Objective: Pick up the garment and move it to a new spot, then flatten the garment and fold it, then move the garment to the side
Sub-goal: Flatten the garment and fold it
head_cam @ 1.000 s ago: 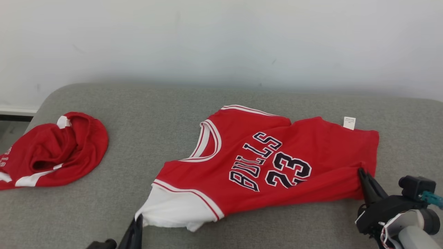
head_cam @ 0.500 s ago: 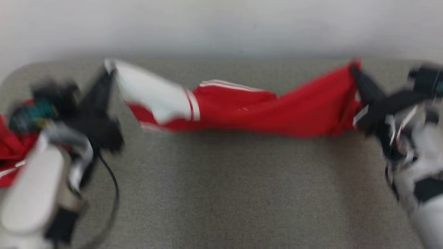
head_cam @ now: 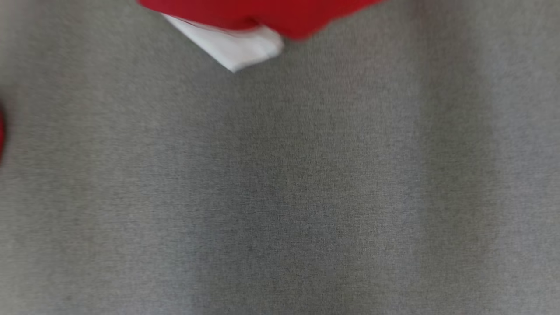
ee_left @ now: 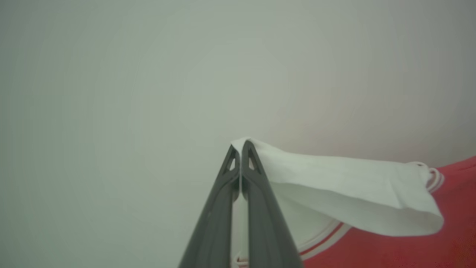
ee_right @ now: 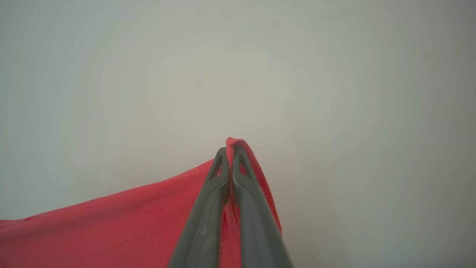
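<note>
Garment (head_cam: 262, 17), red with a white sleeve (ee_left: 334, 178), hangs stretched between both arms, blurred over the far part of the grey surface (head_cam: 280, 197). The left end effector (ee_left: 241, 149) is clenched on the sleeve's corner, and the right end effector (ee_right: 229, 152) is clenched on a red corner. Open grey fabric spreads across the whole near part. A sliver of another red cloth (head_cam: 1, 131) shows at the left side.

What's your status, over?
Left gripper shut on jersey, white sleeve. Right gripper shut on its red edge. Jersey held above grey cushion. Nothing seen in the way.
</note>
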